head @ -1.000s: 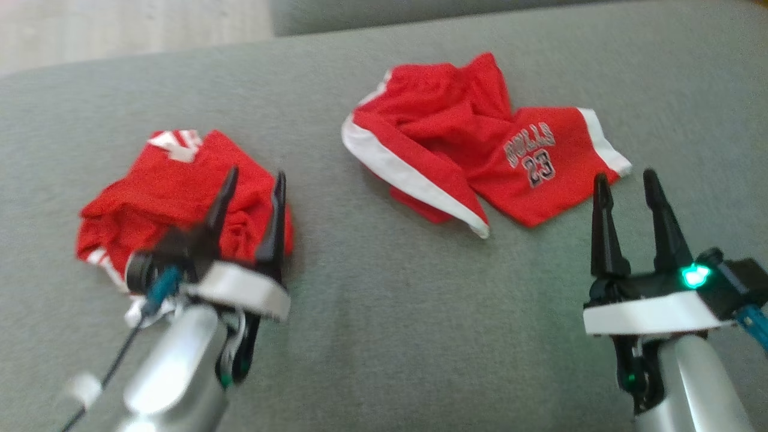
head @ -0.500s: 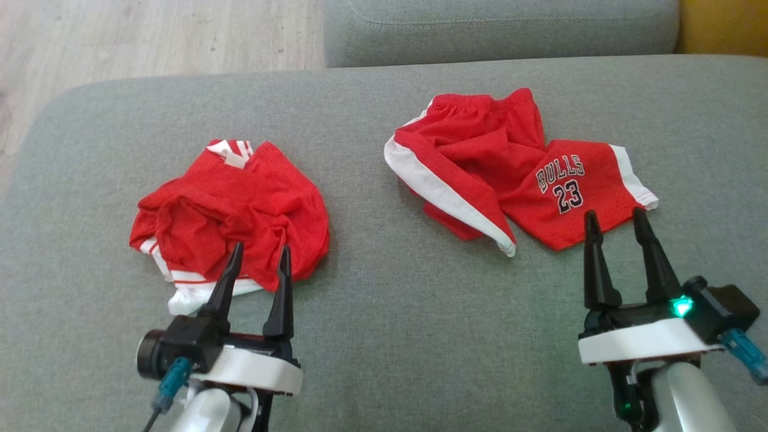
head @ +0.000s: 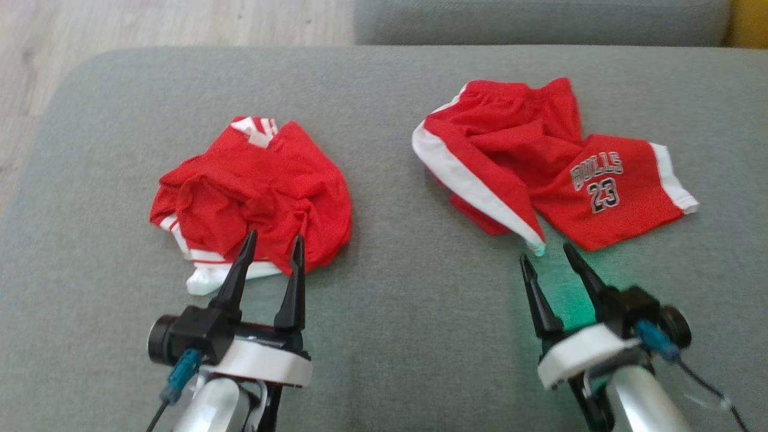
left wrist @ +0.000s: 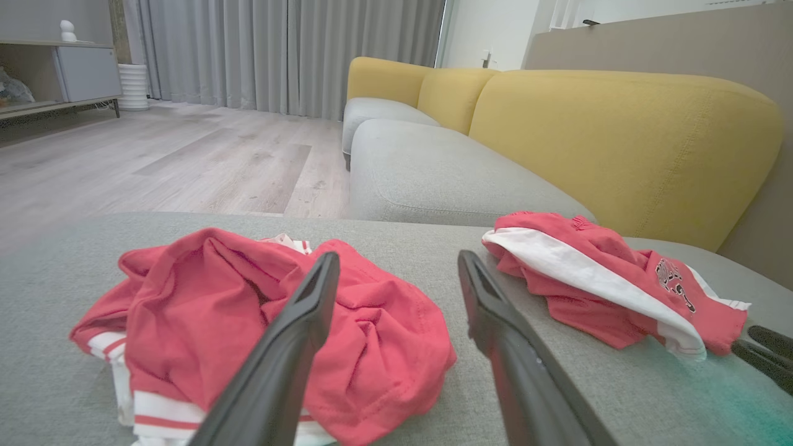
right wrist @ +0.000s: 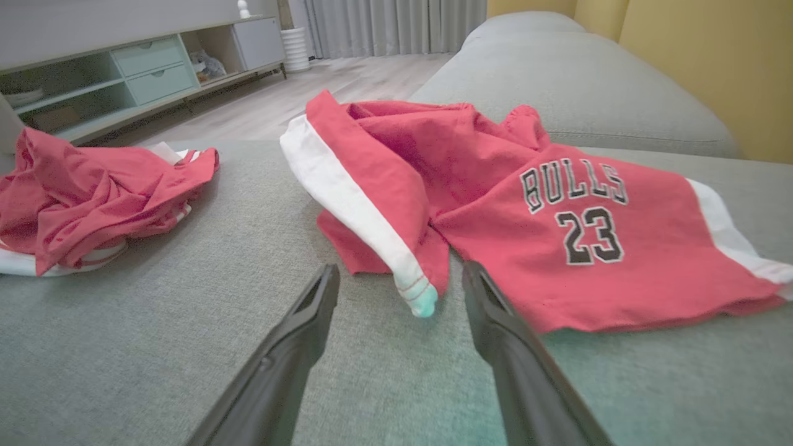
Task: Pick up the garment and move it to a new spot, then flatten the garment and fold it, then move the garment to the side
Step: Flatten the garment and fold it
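Note:
Two red garments lie on the grey couch seat [head: 390,336]. A crumpled red top with white trim [head: 258,192] is on the left. Red shorts printed "BULLS 23" with white side stripes [head: 540,156] are spread on the right. My left gripper [head: 273,237] is open, its tips just over the near edge of the crumpled top [left wrist: 204,291], holding nothing. My right gripper [head: 546,252] is open and angled left, its tips just short of the shorts' white-striped leg end [right wrist: 421,297]. The right wrist view also shows the crumpled top [right wrist: 93,192] at the left.
The seat's rounded left edge drops to a wood floor [head: 150,24]. Another grey cushion [head: 540,18] lies beyond, with a yellow backrest [left wrist: 619,136] to the right. A low cabinet [right wrist: 124,68] stands across the room.
The head camera shifted. My left gripper drew back from above the crumpled top to its near edge. My right gripper swung left toward the shorts' striped leg end. Both stayed open.

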Available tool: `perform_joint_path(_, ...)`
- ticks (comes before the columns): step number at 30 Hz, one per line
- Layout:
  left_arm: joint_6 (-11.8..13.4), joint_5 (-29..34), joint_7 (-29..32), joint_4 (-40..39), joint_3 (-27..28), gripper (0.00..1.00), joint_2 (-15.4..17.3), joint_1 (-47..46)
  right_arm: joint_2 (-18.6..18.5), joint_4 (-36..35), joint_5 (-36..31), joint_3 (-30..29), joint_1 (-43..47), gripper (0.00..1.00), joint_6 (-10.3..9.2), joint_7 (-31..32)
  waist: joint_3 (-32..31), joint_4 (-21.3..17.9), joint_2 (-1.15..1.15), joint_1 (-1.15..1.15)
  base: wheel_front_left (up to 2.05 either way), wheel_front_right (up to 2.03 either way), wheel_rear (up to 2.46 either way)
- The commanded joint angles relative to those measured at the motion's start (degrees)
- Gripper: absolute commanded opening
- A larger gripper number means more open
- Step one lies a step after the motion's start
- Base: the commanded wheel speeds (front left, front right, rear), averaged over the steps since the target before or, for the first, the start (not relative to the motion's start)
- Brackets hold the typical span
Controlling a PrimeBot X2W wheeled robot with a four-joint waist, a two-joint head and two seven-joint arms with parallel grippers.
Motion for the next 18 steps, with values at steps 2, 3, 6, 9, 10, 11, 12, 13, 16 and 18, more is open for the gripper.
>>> perform_joint_path(2, -0.6, 0.7, -0.5, -1.1, 2.3, 1.00, -0.3, -3.4, -0.3, 1.9, -2.2, 1.0, -5.4, 1.00, -0.04, 0.4, 1.5, 1.7, 0.00, 0.00, 0.00, 0.00, 0.00)
perform_joint_path(3, -0.9, 0.9, -0.5, -0.8, 2.6, 1.00, -0.6, -3.8, -0.3, 3.8, -3.0, 0.6, -7.0, 1.00, -0.04, 0.2, 2.0, 2.4, 0.00, 0.00, 0.00, 0.00, 0.00)
perform_joint_path(6, -1.0, 2.0, -0.5, -0.4, 2.8, 1.00, -0.7, -4.4, -0.3, 6.3, -4.1, 0.1, -9.0, 1.00, -0.04, -0.2, 2.7, 3.2, 0.00, 0.00, 0.00, 0.00, 0.00)
perform_joint_path(9, -1.1, 2.6, -0.5, -0.3, 2.9, 1.00, -1.1, -4.6, -0.3, 7.9, -4.7, -0.2, -10.1, 1.00, -0.04, -0.3, 3.1, 3.7, 0.00, 0.00, 0.00, 0.00, 0.00)
perform_joint_path(10, -1.2, 2.7, -0.5, -0.3, 3.0, 1.00, -1.3, -4.8, -0.3, 8.7, -5.0, -0.2, -10.7, 1.00, -0.04, -0.4, 3.3, 3.8, 0.00, 0.00, 0.00, 0.00, 0.00)
perform_joint_path(11, -1.3, 2.8, -0.5, -0.2, 3.1, 1.00, -1.5, -4.8, -0.3, 9.6, -5.3, -0.2, -11.3, 1.00, -0.04, -0.4, 3.4, 3.9, 0.00, 0.00, 0.00, 0.00, 0.00)
perform_joint_path(12, -1.4, 3.0, -0.5, -0.2, 3.3, 1.00, -1.6, -4.9, -0.3, 10.4, -5.4, -0.2, -11.8, 1.00, -0.04, -0.5, 3.5, 4.0, 0.00, 0.00, 0.00, 0.00, 0.00)
perform_joint_path(13, -1.5, 3.1, -0.5, -0.2, 3.4, 1.00, -1.8, -4.9, -0.3, 11.3, -5.6, -0.3, -12.4, 0.39, -0.04, -0.5, 3.5, 4.0, 0.00, 0.00, 0.00, 0.00, 0.00)
perform_joint_path(16, -1.6, 3.4, -0.5, -0.2, 4.0, 1.00, -2.0, -4.7, -0.3, 13.0, -6.1, 0.3, -14.0, 0.00, -0.04, -0.6, 3.4, 3.3, 0.00, 0.00, 0.00, 0.00, 0.00)
perform_joint_path(18, -1.8, 3.6, -0.5, 0.0, 4.4, 1.00, -2.1, -4.5, -0.3, 13.3, -6.2, 0.3, -14.4, 0.00, -0.04, -0.8, 2.8, 2.3, 0.00, 0.00, 0.00, 0.00, 0.00)
